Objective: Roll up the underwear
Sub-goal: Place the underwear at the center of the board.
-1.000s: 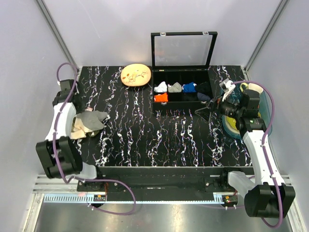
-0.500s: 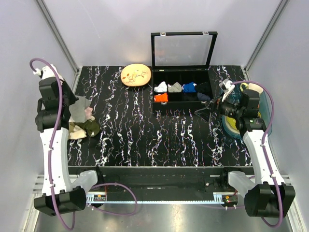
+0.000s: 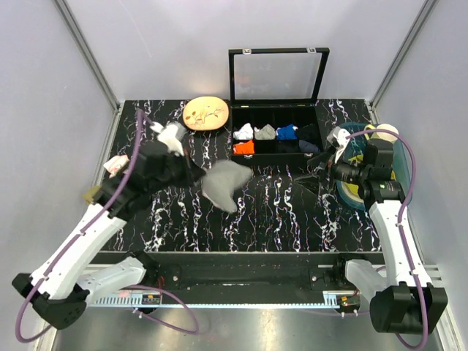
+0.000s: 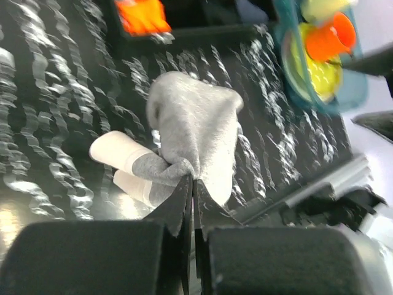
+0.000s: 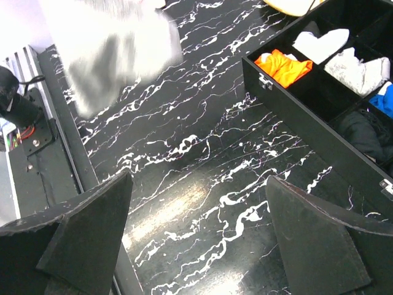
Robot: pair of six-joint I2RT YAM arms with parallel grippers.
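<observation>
The left hand (image 4: 190, 182) is pinched shut on a bunched corner of the grey underwear (image 4: 195, 126), which hangs from it above the middle of the black marbled worktop (image 3: 278, 216). Over to the right, the right hand (image 5: 198, 178) is spread wide and holds nothing, near the front right corner of the compartment box (image 3: 276, 139).

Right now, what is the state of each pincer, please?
Left pincer: closed, holding the grey underwear by a pinched fold.
Right pincer: open wide, holding nothing.
</observation>
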